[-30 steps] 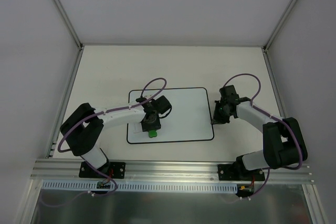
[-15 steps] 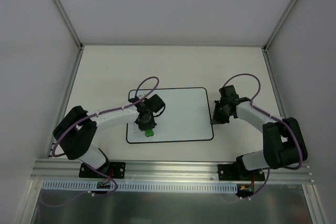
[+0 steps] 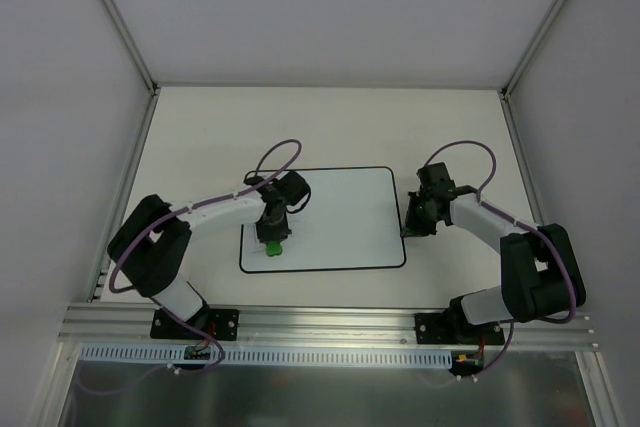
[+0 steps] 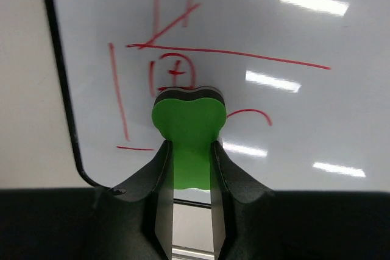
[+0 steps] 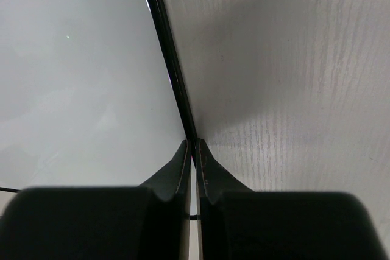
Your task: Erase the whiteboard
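The whiteboard [image 3: 345, 217] lies flat in the middle of the table. In the left wrist view it [image 4: 292, 120] bears a red line drawing [image 4: 173, 71] near its left edge. My left gripper [image 3: 272, 239] is shut on the green eraser [image 3: 272, 246], which presses on the board's near-left part. In the left wrist view the eraser [image 4: 186, 126] sits between my fingers [image 4: 190, 150], just below the red lines. My right gripper [image 3: 408, 230] is shut on the board's right black border [image 5: 167, 59], pinched at my fingertips [image 5: 194, 147].
The pale table [image 3: 200, 137] is walled by white panels at the left, back and right. A metal rail [image 3: 330, 322] runs along the near edge by the arm bases. Bare wood-grain table [image 5: 292, 89] lies right of the board.
My left gripper has moved the eraser left and slightly away from the near edge across the board. The right gripper has kept its hold on the border.
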Tool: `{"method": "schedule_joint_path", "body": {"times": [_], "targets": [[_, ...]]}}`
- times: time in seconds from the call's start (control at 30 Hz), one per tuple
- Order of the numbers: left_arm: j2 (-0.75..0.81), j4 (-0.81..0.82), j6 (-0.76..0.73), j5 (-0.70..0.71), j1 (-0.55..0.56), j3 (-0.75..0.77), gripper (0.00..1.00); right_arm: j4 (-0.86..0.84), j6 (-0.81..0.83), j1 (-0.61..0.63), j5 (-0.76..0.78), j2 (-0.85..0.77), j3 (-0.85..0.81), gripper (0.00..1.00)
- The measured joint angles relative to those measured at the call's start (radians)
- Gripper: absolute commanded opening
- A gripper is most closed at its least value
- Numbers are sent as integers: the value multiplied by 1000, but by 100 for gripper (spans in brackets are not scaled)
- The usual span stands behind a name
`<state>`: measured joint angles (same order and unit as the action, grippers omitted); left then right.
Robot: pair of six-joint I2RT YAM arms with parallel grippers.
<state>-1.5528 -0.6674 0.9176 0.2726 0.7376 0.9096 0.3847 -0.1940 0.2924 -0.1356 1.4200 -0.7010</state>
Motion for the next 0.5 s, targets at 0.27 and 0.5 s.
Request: {"method": "schedule_joint_path", "body": {"times": [0.27, 0.5], "targets": [[-311, -77, -107, -27, 122, 357, 0, 0, 0, 0, 3, 0, 0, 0], [-349, -79, -142, -56, 106, 410, 0, -1, 0, 0, 4, 0, 0, 0]]}}
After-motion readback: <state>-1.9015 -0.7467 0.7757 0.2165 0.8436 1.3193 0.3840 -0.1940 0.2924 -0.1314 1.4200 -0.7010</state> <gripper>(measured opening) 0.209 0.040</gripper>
